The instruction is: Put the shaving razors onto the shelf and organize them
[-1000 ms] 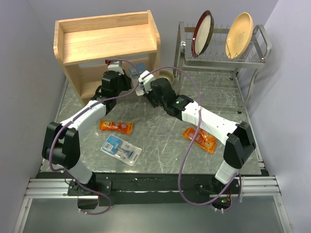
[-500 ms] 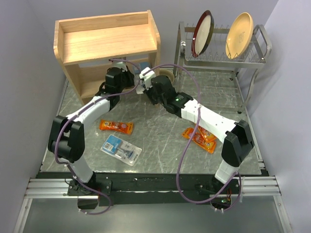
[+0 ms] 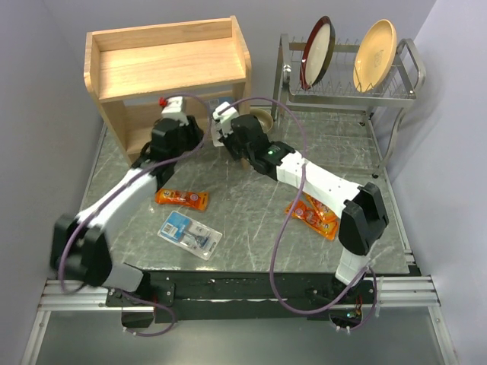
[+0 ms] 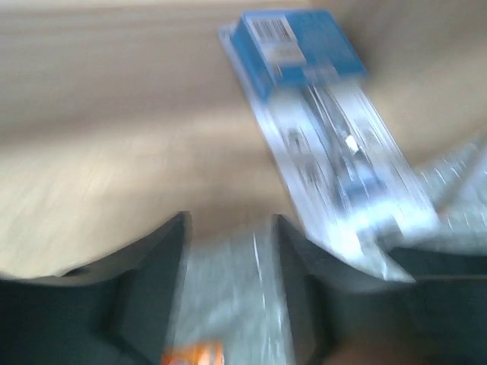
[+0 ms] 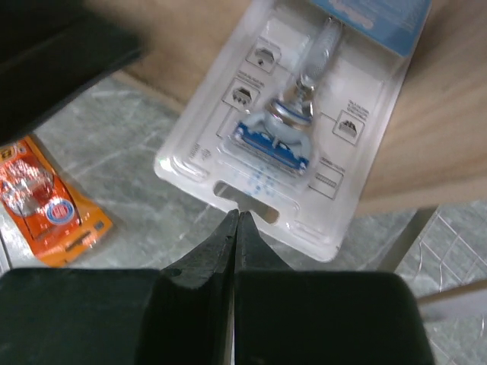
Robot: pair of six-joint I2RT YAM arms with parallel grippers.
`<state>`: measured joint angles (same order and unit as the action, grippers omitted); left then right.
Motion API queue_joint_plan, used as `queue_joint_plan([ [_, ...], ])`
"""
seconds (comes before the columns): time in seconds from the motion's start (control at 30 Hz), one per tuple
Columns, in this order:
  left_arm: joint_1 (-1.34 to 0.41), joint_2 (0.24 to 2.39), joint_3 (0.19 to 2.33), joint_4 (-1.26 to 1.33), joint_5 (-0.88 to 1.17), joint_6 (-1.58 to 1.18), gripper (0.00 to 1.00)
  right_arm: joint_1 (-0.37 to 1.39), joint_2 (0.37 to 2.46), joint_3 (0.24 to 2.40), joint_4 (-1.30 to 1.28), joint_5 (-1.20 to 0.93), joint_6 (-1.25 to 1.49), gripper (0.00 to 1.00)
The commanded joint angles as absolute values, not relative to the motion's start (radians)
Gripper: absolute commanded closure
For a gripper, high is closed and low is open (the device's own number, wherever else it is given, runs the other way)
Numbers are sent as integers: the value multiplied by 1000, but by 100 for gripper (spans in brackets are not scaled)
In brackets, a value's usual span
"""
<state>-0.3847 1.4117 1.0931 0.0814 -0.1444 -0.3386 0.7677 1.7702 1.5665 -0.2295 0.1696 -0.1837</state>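
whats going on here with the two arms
Both arms are at the lower tier of the light wooden two-tier shelf. A clear blister-packed razor with a blue card lies there, its near end hanging over the front edge. The right gripper is shut with its tips at that end; the left gripper is open and empty beside it. Another clear blister pack and glossy orange snack packs lie on the grey marbled table.

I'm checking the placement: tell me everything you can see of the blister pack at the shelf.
The blister pack is clear moulded plastic over a blue-topped card, holding a blue-and-silver razor, head toward the hang slot. It looks intact. Its card end lies on the shelf board; the slot end overhangs the table. The shut right gripper meets its slot edge; a grip is unclear.
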Motion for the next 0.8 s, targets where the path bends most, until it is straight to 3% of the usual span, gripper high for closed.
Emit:
queue_joint_plan([
  [0.0,-379,1191,990,-112,-100,-367,36,773,1810,1661,-181,183,-196,100],
  [0.27,-356,1065,894,-213,-75,-301,20,772,1878,1740,-173,219,-222,100],
  [0.7,-310,1008,853,-253,-22,-336,15,773,1965,1782,-101,285,-279,100],
  [0.77,-295,1008,851,-264,-17,-354,9,773,1988,1812,-103,284,-284,100],
])
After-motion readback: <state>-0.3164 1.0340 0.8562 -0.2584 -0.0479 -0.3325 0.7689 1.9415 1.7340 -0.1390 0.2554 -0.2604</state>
